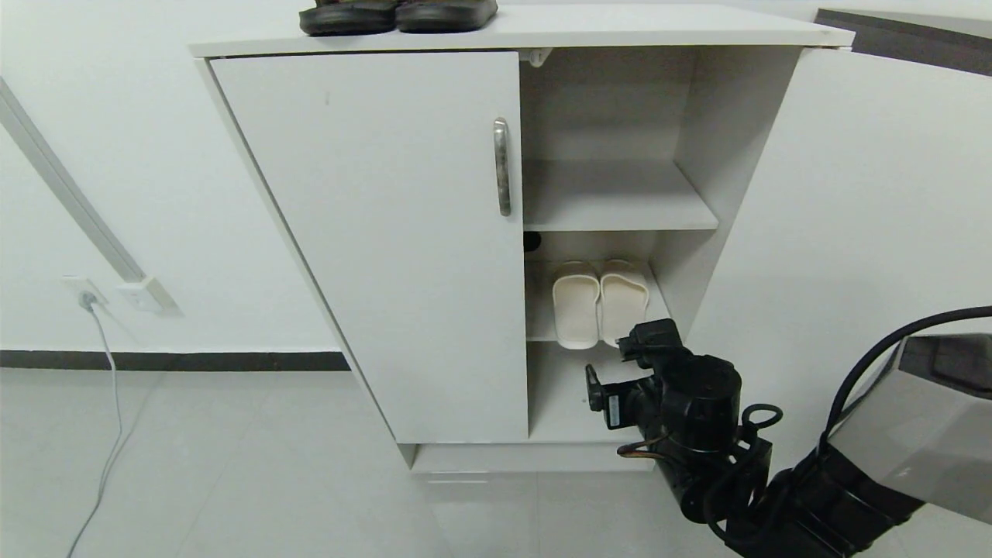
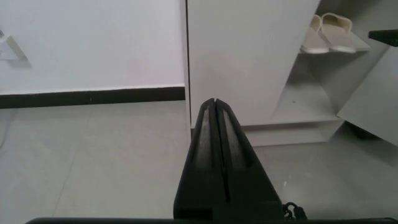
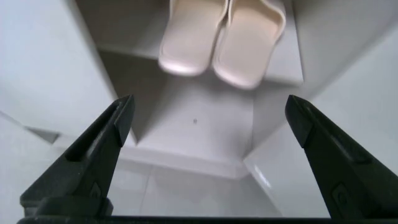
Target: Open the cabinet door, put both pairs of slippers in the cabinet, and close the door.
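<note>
Showing the cabinet (image 1: pixel 697 35), left door (image 1: pixel 372 232) shut, right door (image 1: pixel 852 232) swung open. The left hand (image 2: pixel 215 109), fingers pressed together, hangs above the floor (image 2: pixel 93 162). Black slippers (image 1: pixel 397 15) lie on the cabinet top. White slippers (image 1: pixel 598 302) sit side by side in the middle compartment. The right hand (image 3: pixel 209 106), spread and empty, hovers just before them.

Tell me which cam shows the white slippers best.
Head view: white slippers nearly whole, side by side on their shelf. Right wrist view: close, but cropped at the edge. Left wrist view: small, far off.
</note>
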You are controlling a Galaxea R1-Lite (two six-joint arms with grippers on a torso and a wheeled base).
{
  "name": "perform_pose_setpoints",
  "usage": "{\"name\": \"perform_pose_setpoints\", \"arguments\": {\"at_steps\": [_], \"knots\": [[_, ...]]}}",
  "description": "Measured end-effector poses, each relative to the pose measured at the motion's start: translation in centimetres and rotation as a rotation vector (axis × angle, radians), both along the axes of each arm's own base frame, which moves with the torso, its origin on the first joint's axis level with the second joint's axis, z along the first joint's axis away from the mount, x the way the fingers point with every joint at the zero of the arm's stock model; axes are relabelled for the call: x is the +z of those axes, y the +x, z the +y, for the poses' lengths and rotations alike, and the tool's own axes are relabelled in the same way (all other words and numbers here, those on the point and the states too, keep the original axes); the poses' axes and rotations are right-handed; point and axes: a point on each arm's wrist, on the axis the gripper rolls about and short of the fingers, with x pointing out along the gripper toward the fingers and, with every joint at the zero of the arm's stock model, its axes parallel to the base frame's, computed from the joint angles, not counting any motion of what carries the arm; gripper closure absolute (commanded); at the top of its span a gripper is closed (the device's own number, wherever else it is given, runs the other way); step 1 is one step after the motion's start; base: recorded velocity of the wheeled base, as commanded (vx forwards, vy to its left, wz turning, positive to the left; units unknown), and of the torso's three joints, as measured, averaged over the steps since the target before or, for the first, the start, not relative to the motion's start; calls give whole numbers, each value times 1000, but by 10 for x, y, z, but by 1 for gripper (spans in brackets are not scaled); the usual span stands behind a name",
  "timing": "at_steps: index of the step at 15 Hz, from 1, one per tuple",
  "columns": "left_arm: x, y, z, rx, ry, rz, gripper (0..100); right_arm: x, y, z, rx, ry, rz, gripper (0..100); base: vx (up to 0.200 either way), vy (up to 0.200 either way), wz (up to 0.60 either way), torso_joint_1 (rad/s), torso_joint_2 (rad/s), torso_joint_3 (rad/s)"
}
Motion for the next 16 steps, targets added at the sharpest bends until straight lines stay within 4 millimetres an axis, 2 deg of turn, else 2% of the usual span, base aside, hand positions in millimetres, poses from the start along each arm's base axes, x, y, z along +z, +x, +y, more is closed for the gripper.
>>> {"name": "perform_pose_setpoints", "arguments": {"at_steps": [10,16], "knots": [[0,0,0,0,1,0,100,0,0,-1,-1,-2,1,0,0,0,0,0,0,0],[0,0,0,0,1,0,100,0,-1,0,3,-4,0,0,0,0,0,2,3,161]]}}
